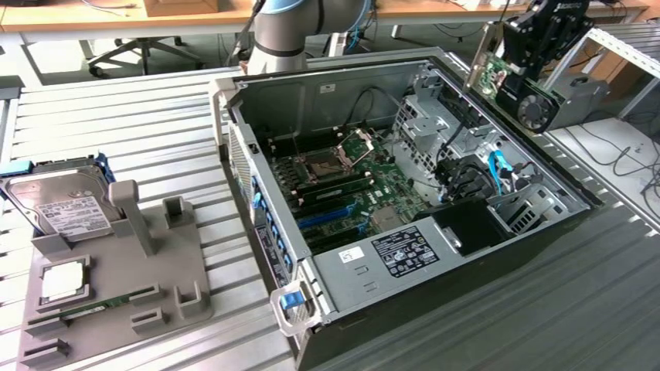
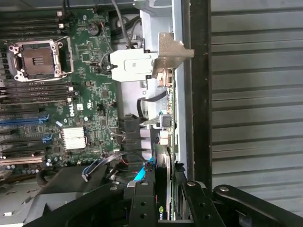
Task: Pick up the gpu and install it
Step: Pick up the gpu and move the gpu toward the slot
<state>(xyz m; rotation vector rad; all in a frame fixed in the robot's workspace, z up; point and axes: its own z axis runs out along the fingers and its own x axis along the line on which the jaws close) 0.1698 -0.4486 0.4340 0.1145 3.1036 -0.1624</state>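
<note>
The claw point(image 1: 528, 66) is covering part of the gpu point(image 1: 534, 110), while the exterior view's upper edge is cropping the arm point(image 1: 280, 27).

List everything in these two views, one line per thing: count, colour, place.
gpu: one, green board with black fan, held in the air over the case's far corner, exterior view's right.
computer case: one, grey, open, mid-table.
motherboard: one, green, inside the case.
fixture: one, grey, on the table, exterior view's left.
hard drive: one, silver with white label, propped in the fixture.
processor chip: one, silver, on the fixture.
memory stick: one, green, in a fixture slot.
table: one, silver, slatted.
arm: one, grey, behind the case.
gripper: one, black, shut on the gpu.
</note>
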